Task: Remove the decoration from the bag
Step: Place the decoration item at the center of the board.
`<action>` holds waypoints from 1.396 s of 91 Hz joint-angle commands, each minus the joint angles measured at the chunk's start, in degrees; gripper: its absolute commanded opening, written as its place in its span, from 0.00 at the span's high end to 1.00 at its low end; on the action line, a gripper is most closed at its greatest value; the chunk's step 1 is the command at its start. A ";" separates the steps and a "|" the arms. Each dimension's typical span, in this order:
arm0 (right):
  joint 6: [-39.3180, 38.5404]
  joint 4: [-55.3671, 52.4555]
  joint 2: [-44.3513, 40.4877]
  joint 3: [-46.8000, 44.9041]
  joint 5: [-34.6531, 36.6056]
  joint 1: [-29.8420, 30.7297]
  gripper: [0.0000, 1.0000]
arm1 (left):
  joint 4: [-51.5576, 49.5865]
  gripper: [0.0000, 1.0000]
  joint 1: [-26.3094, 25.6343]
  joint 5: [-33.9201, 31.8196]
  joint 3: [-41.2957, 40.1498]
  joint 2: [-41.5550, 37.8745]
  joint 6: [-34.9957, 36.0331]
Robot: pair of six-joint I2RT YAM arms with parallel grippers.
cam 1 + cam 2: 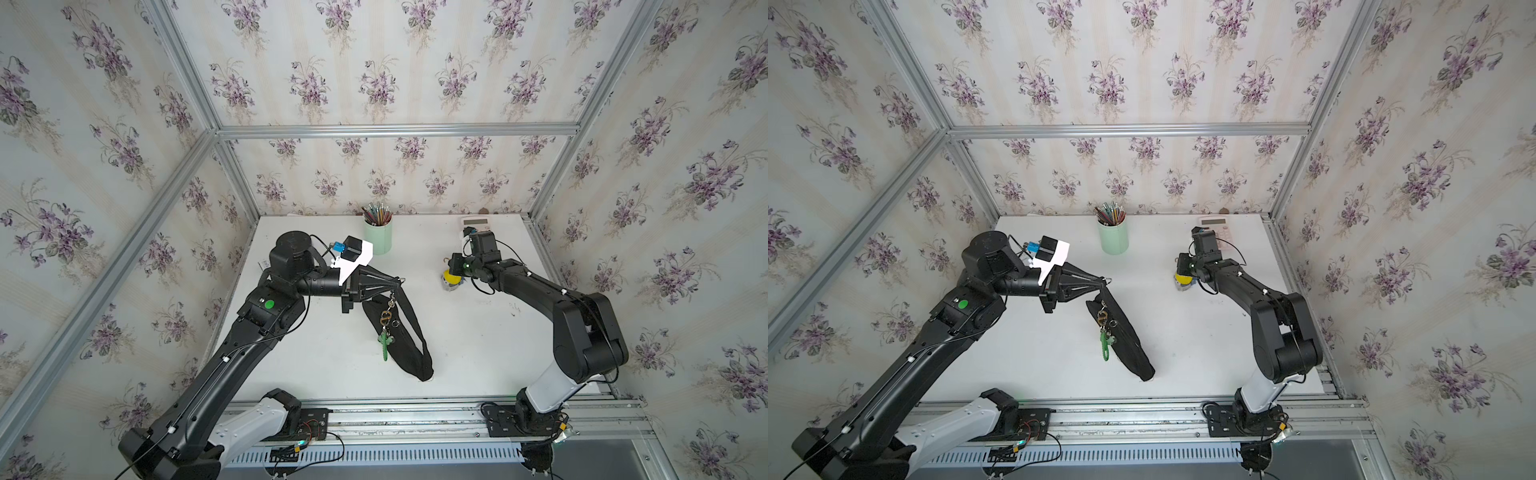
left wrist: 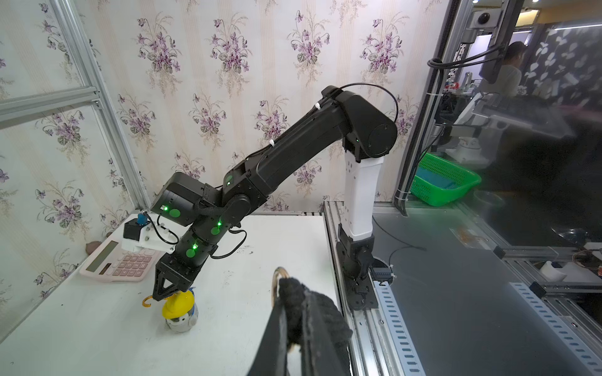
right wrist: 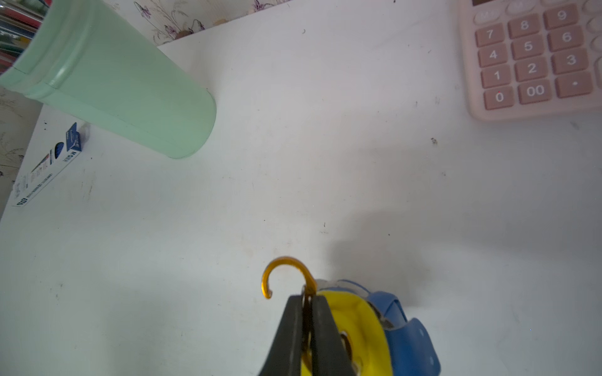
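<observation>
Right wrist view shows the right gripper (image 3: 308, 298) clamping the hook (image 3: 287, 260) of the plush (image 3: 355, 315) — in a top view the left gripper (image 1: 397, 282) clamps the strap (image 1: 413, 320) of the bag (image 1: 401, 353), decoration (image 1: 385, 332) dangling.

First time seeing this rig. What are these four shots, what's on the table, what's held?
Two black robot arms with two-finger grippers work over a white table. Two pictures come from a paired camera overhead and show nearly the same view. The other two come from a camera on each arm's wrist. The left gripper is shut on one end of the black bag, holding it up while the other end seems to rest on the table. The decoration, a green keychain, hangs from the bag, not yet removed. The right gripper is shut on the gold hook of a yellow-and-blue plush charm sitting on the table. At the back: a pen cup and a pink calculator.
</observation>
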 commanded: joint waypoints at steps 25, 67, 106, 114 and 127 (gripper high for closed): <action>-0.62 -3.55 1.47 2.71 -0.39 -0.20 0.80 | 0.02 1.00 0.17 0.63 0.08 -0.29 1.30; -0.84 -3.70 0.83 2.84 -0.08 -0.29 0.74 | -0.22 1.00 0.25 1.03 -0.24 -0.38 1.17; -2.35 -1.95 -4.23 2.15 -5.56 -0.29 0.71 | 2.62 1.00 0.19 -4.48 -1.00 0.23 -1.96; -3.14 0.55 -8.41 0.79 -9.39 -0.29 0.70 | 4.66 1.00 0.17 -7.24 -1.25 0.24 -4.29; -4.40 6.62 -16.84 -2.50 -17.55 -0.10 0.68 | 6.78 1.00 0.17 -12.97 -0.85 0.23 -7.02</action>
